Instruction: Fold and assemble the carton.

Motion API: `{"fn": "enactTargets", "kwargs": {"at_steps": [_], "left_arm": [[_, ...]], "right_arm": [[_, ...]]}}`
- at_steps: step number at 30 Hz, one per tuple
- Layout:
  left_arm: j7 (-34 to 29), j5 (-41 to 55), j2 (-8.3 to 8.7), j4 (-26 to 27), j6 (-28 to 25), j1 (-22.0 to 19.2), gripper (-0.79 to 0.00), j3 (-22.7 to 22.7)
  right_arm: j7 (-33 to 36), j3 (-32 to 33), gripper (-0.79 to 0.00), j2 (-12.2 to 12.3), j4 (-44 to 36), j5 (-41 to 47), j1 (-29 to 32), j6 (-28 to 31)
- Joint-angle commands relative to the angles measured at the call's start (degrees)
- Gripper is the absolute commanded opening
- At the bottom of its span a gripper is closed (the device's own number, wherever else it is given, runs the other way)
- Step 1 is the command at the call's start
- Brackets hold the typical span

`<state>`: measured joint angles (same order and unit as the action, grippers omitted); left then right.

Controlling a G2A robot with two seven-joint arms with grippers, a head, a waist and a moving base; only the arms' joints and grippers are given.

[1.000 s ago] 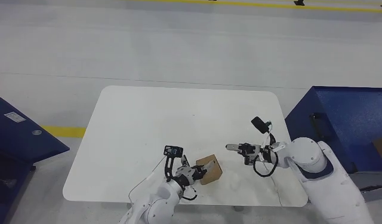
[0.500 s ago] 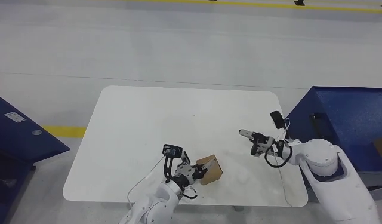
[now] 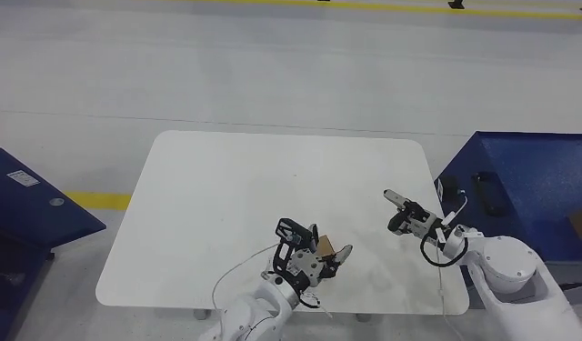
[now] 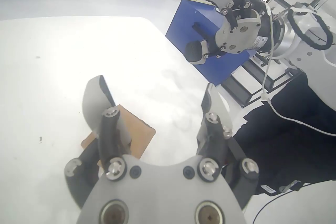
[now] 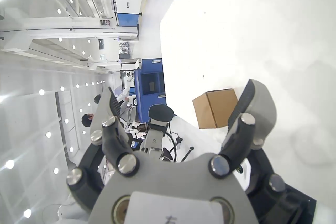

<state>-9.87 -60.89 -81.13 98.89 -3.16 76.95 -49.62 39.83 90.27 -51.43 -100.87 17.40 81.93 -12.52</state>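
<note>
My left tool [image 4: 153,88] stands open, its two fingers spread wide with nothing between them. The carton [image 4: 134,128] lies just under and behind one of those fingers [image 4: 95,93]. It sits outside the open gap rather than inside it, low against the base of that finger. I cannot tell whether the finger actually touches the cardboard. From above, only a small brown corner of the carton [image 3: 324,245] shows between the parts of my left tool [image 3: 326,250], close to the near edge of the surface [image 3: 227,205].

Farther out, my right tool [image 5: 181,89] is also open and holds nothing. From it, the carton [image 5: 216,108] is well apart, seen just past one fingertip. It is a closed brown box with sharp edges, resting flat on the surface [image 5: 236,12]. In the top view my right tool [image 3: 395,206] hovers over the surface toward its far side from my left tool, with bare white between the two. My left wrist camera sees the right tool [image 4: 203,22] facing across, fingers parted.

Beyond the right tool, off the surface edge, stands a blue bin [image 3: 518,168].
</note>
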Motion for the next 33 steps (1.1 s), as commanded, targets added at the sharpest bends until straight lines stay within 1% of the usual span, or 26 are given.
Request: {"fn": "enactTargets", "kwargs": {"at_steps": [1,2,3,6,8,10,12,15,20,24,27,30,31,32,33], "left_arm": [[0.00,-0.01,0.00,0.00,0.00,0.00,-0.785,0.00],[-0.70,-1.32,0.08,-0.29,-0.64,-0.14,-0.785,0.29],[-2.36,-3.49,0.14,-0.73,-0.12,-0.59,-0.785,0.60],[-6.93,-8.04,-0.34,-0.56,2.57,-2.85,-0.785,2.96],[-10.92,-10.46,-0.91,-1.07,5.12,-5.18,-0.785,4.62],[-14.14,-11.96,-1.51,-1.58,7.59,-7.16,-0.785,5.89],[-16.34,-12.84,-1.87,-2.24,8.23,-8.34,-0.785,6.69],[-18.39,-13.33,-2.15,-3.70,9.51,-8.94,-0.785,6.67],[-18.70,-12.90,-2.54,-5.75,9.78,-9.05,-0.785,6.74],[-17.67,-13.43,-2.61,-5.52,8.39,-8.55,-0.785,7.01],[-15.29,-16.02,-2.23,-4.33,4.96,-7.87,-0.785,7.08],[-12.10,-21.70,-1.38,-3.05,1.19,-6.61,-0.785,6.78],[-11.11,-22.64,-1.08,-2.49,-0.25,-6.05,-0.717,6.41],[-10.17,-23.44,-0.78,-1.94,-1.26,-5.43,0.000,5.81],[-8.96,-24.36,-0.48,-1.08,-2.12,-4.82,0.000,5.25]], "right_arm": [[0.00,0.00,0.000,0.00,0.00,0.01,0.00,0.00],[0.00,0.00,0.000,0.00,0.00,0.01,0.00,0.00],[0.00,0.00,0.000,0.00,0.00,0.01,0.00,0.00],[-1.60,-0.45,0.000,-0.16,0.47,-0.16,0.21,-0.12],[-2.82,-0.66,0.000,-0.31,0.74,0.14,-0.28,-0.52],[-3.11,-0.82,0.000,-0.38,0.72,0.08,-0.77,-0.82],[-3.18,-0.75,0.000,-0.39,0.72,0.13,-0.96,-0.84],[-3.18,-0.75,0.000,-0.39,0.72,0.13,-0.96,-0.84],[-3.18,-0.75,0.000,-0.39,0.72,0.13,-0.96,-0.84],[-3.18,-0.75,0.000,-0.39,0.72,0.13,-0.96,-0.84],[-3.18,-0.75,0.000,-0.39,0.72,0.13,-0.96,-0.84],[-3.18,-0.75,0.000,-0.39,0.72,0.13,-0.96,-0.84],[-3.18,-0.75,0.000,-0.39,0.72,0.13,-0.96,-0.84],[-3.18,-0.75,0.000,-0.39,0.72,0.13,-0.96,-0.84],[-3.18,-0.75,0.000,-0.39,0.72,0.13,-0.96,-0.84]]}}
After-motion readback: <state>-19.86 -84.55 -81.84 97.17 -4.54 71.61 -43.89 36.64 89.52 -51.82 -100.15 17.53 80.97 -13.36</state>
